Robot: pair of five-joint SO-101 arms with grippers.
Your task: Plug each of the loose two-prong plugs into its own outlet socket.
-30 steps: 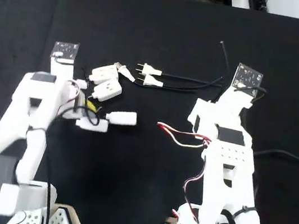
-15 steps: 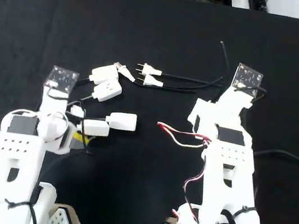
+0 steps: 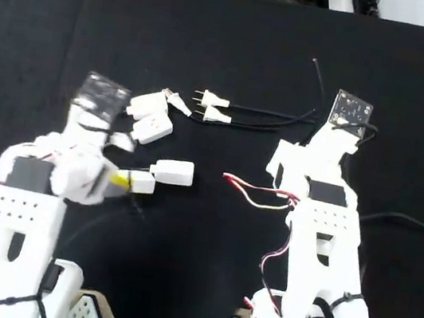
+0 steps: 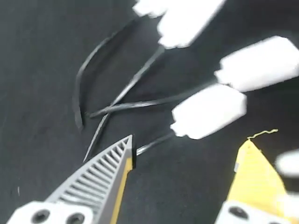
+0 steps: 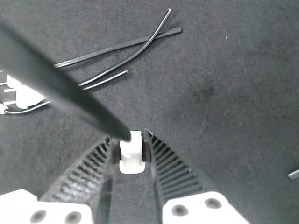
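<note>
My right pincer (image 5: 132, 154) is closed tight on a small white plastic plug body (image 5: 131, 161), gripping its two flat sides, with its black cord (image 5: 60, 95) running up and away from between the fingers. I cannot see the prongs from here. My left pincer (image 4: 187, 144) stands wide open with nothing in it, just short of a white rectangular plastic socket block (image 4: 208, 112), and a second white block (image 4: 259, 63) lies just beyond that one. Farther out on the black desk (image 3: 238, 42), two loose white two-prong plugs (image 3: 212, 98) lie side by side on thin black cords, near the far sockets and between the arms. I judge all of these parts light, rigid and smooth. A plug will twist in the grip if I hold it near an end, so the flat sides behind the prongs are the place to hold. The cord looks springy enough to tug the plug off line. A socket block will probably slide when pushed, so I expect to clamp it across its long sides.
</note>
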